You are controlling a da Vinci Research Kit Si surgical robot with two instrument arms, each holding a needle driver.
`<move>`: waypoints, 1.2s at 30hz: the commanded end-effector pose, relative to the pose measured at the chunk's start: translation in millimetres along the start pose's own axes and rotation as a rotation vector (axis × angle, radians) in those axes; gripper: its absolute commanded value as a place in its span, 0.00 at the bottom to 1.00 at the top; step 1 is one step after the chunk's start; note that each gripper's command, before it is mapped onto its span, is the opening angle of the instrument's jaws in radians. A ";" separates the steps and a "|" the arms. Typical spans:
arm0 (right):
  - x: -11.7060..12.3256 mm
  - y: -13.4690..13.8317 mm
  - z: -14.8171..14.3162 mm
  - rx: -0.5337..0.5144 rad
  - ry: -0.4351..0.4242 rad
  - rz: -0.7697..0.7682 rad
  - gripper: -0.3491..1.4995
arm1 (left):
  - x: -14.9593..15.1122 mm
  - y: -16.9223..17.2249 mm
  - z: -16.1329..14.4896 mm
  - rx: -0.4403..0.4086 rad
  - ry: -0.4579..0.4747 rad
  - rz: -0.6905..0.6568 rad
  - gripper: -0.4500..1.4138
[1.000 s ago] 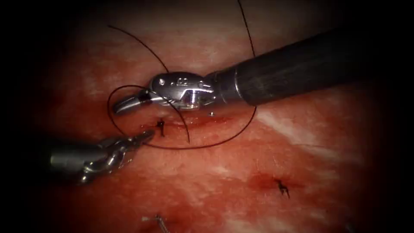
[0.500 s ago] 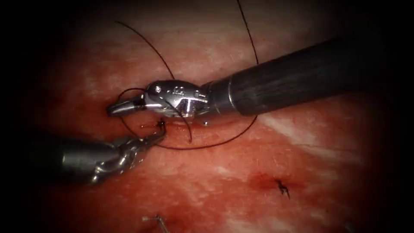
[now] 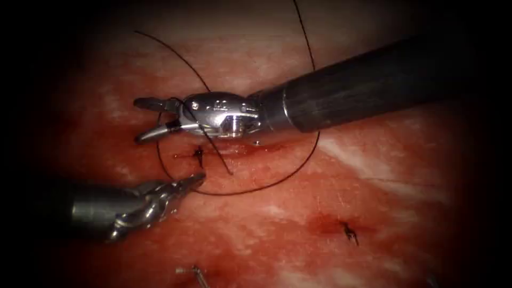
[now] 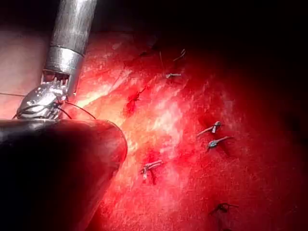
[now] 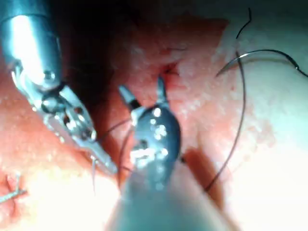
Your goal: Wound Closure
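Nearest: left end effector point(image 3: 188, 182) clamped on thread point(image 3: 256, 186) (looks so, tip tight on strand), low over tissue point(image 3: 277, 213). Beyond it, knotted stitch point(image 3: 198, 154) at left end of cut point(image 3: 256, 149). Further: right end effector point(image 3: 137, 120) spread wide, nothing gripped, thread wrapped round it. Needle point(image 5: 262, 51) apparently lying free on tissue, held by neither.

Wrap judged in hand: loop best kept on jaws, strand slack enough that stitch not dragged.

Count: end effectors 2, needle 1, long thread 1, dark knots 2 (second knot point(image 3: 349, 232)), pale cut end point(image 3: 193, 272) 1.
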 end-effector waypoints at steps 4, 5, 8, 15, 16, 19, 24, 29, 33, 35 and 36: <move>-0.8 0.5 0.4 -0.052 -0.014 -0.029 0.84 | 1.6 0.2 -0.8 -0.002 0.003 -0.005 0.00; -0.9 0.6 0.4 -0.061 -0.017 -0.028 0.84 | 2.1 0.1 -1.2 -0.002 0.005 -0.006 0.00; -1.0 0.6 0.3 -0.086 -0.049 -0.031 0.84 | 3.0 -0.3 -2.0 -0.003 0.007 -0.010 0.00; -1.2 0.4 0.3 -0.134 -0.145 -0.060 0.84 | 4.6 -1.8 -4.4 -0.013 -0.008 0.007 0.00; -1.3 0.2 0.3 -0.133 -0.162 -0.066 0.84 | 4.7 -2.1 -4.8 -0.008 -0.009 0.022 0.00; -1.8 -0.3 0.3 -0.118 -0.184 -0.073 0.84 | 4.1 -3.4 -5.7 -0.005 -0.035 0.065 0.00; -2.6 -1.0 0.1 -0.095 -0.223 -0.083 0.84 | 2.1 -5.5 -6.7 -0.042 -0.097 0.159 0.00; -3.5 -1.0 -0.4 -0.077 -0.270 -0.091 0.82 | 1.4 -6.9 -8.1 -0.086 -0.161 0.342 0.00; -3.9 -1.3 -0.5 -0.066 -0.287 -0.095 0.82 | 0.6 -7.1 -8.7 -0.117 -0.196 0.460 0.00; -3.9 -1.4 -0.5 -0.065 -0.287 -0.095 0.82 | 0.5 -7.2 -8.9 -0.126 -0.197 0.474 0.00; -3.9 -1.4 -0.5 -0.065 -0.287 -0.095 0.82 | 0.4 -7.3 -9.0 -0.132 -0.194 0.475 0.00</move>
